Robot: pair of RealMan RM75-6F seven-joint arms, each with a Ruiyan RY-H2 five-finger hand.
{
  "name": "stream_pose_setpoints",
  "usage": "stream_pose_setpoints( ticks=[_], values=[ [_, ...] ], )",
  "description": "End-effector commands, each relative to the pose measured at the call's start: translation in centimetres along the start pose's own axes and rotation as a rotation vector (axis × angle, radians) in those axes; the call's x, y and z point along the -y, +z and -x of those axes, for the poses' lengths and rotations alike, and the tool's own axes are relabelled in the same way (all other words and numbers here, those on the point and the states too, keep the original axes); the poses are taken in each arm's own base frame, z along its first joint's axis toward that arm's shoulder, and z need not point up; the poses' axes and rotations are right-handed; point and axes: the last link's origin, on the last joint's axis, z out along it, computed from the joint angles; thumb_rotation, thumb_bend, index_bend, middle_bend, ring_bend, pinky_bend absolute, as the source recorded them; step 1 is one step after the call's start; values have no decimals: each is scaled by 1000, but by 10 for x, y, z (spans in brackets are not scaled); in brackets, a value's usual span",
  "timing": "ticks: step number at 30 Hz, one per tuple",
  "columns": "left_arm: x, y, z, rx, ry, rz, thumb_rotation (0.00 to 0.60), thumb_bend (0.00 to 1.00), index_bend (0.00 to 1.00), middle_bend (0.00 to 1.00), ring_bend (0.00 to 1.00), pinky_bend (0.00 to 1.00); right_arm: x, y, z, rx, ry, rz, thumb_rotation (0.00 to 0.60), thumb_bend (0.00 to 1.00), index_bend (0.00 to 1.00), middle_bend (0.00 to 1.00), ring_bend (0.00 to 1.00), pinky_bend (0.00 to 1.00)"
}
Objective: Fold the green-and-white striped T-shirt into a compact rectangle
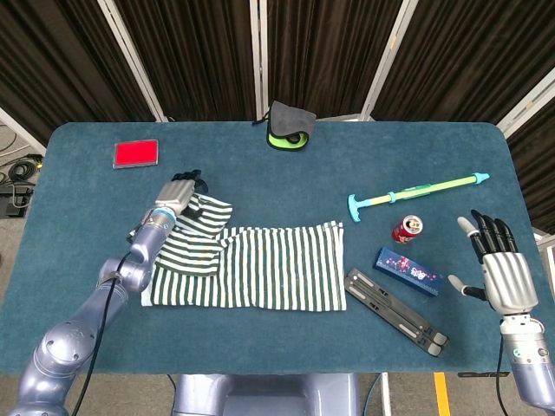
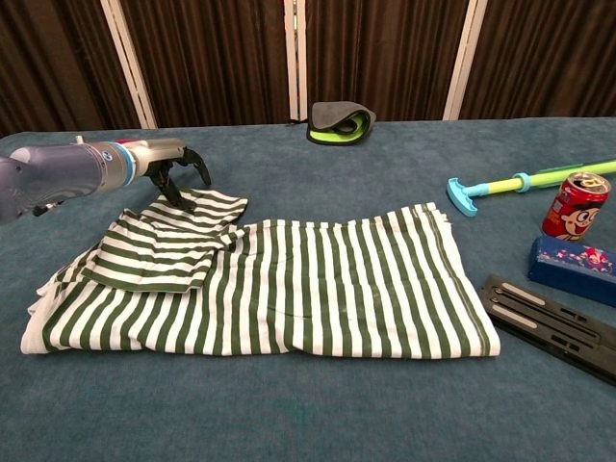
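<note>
On the blue table (image 1: 78, 243) the green-and-white striped T-shirt (image 1: 260, 269) lies flat near the front edge, long axis running left to right, its left sleeve folded inward. The left hand (image 2: 173, 166) sits at the shirt's far left corner, fingers curled down and apart, gripping nothing. The right hand (image 1: 501, 269) hovers well to the right, fingers spread, so the left is nearer
</note>
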Motion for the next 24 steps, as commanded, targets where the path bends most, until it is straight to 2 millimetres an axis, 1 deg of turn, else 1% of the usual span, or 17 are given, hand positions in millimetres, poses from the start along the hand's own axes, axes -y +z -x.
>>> stream_pose_setpoints(
  ticks=[1, 7, 9, 12, 24],
  values=[
    [2, 0, 1, 4, -2, -5, 600, 393, 310, 0, 0, 0, 0, 0, 0, 0, 1, -1, 600, 0, 152, 0, 0, 0],
    [3, 0, 3, 6, -7, -9, 600, 393, 324, 0, 0, 0, 0, 0, -1, -2, 4, -4, 600, 0, 157, 0, 0, 0],
    [3, 0, 3, 7, -7, -9, 600, 394, 356, 0, 0, 0, 0, 0, -1, -3, 4, -4, 600, 0, 158, 0, 0, 0],
    [3, -1, 5, 5, -10, -7, 600, 394, 440, 0, 0, 0, 1, 0, -1, -6, 4, -5, 600, 0, 159, 0, 0, 0],
    [4, -3, 6, -7, -16, 9, 600, 399, 538, 0, 0, 0, 2, -1, -2, -9, 8, -9, 600, 0, 166, 0, 0, 0]
  ],
)
